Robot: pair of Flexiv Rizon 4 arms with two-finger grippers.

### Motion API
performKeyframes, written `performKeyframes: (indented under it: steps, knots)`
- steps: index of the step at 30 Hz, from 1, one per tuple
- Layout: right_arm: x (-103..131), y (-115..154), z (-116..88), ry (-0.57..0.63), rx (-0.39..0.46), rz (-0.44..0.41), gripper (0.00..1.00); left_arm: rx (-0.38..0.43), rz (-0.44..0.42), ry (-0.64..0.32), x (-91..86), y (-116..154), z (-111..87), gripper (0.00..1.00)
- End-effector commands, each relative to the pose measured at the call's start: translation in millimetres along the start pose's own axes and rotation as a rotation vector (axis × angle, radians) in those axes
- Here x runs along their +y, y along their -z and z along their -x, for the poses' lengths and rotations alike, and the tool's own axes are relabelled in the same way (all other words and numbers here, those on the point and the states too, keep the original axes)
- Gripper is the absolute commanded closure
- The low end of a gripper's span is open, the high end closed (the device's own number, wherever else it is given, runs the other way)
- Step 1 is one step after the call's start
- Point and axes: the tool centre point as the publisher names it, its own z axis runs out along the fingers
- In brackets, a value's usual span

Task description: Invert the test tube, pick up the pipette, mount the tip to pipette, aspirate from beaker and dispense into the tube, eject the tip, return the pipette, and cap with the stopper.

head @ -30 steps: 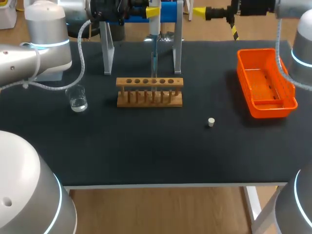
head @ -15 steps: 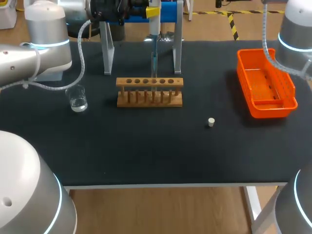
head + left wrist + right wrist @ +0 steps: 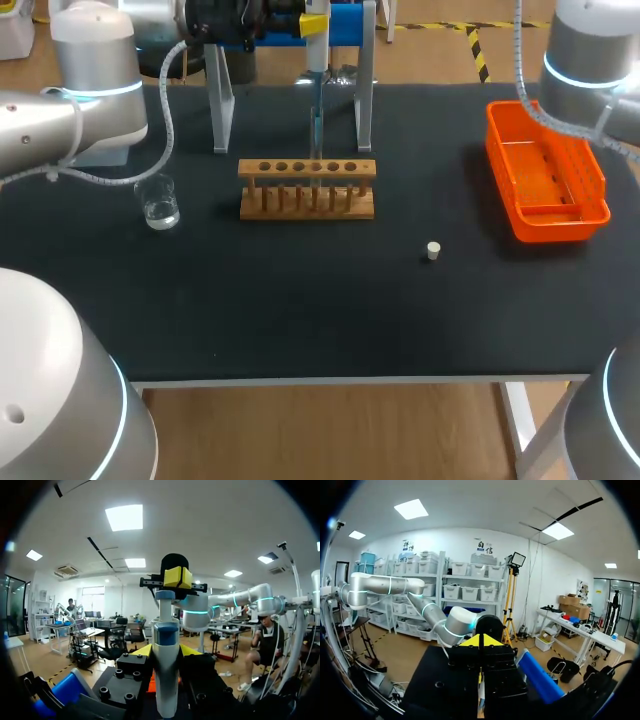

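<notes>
My left gripper (image 3: 313,22) hangs over the table's far edge, shut on the white and blue pipette (image 3: 316,58). The pipette's thin tip (image 3: 316,128) points down at the wooden test tube rack (image 3: 307,188). I cannot make out a clear tube in the rack. In the left wrist view the pipette (image 3: 166,680) stands upright between the fingers of the left gripper (image 3: 166,650). My right gripper (image 3: 177,576) shows beyond it, shut and holding nothing. In its own view the right gripper (image 3: 480,641) has its yellow tips together. A glass beaker (image 3: 159,203) stands left of the rack. A small white stopper (image 3: 433,250) lies to the rack's front right.
An orange tray (image 3: 545,170) sits at the table's right side. The grey legs of the pipette stand (image 3: 365,100) rise just behind the rack. My right arm (image 3: 590,50) stands above the tray's far end.
My right gripper has shut and moved out of the head view, and its arm has swung in over the tray's far end. The left arm and pipette have not moved.
</notes>
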Motion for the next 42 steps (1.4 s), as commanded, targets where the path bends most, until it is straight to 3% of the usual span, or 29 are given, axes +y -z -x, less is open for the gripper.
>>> performKeyframes:
  steps: [1, 20, 42]
  knots:
    - [-1, -13, 7, -0.011, 0.003, 0.0, 1.0, 0.005, 0.002, 0.001, -0.5, 1, 1.9, 1.0]
    - [-5, -41, 14, -0.071, 0.012, 0.002, 1.0, 0.005, 0.002, 0.001, -0.5, 1, 1.9, 1.0]
    - [-19, -51, 12, -0.104, 0.018, -0.014, 1.0, 0.005, 0.002, 0.001, -0.5, 1, 1.9, 1.0]
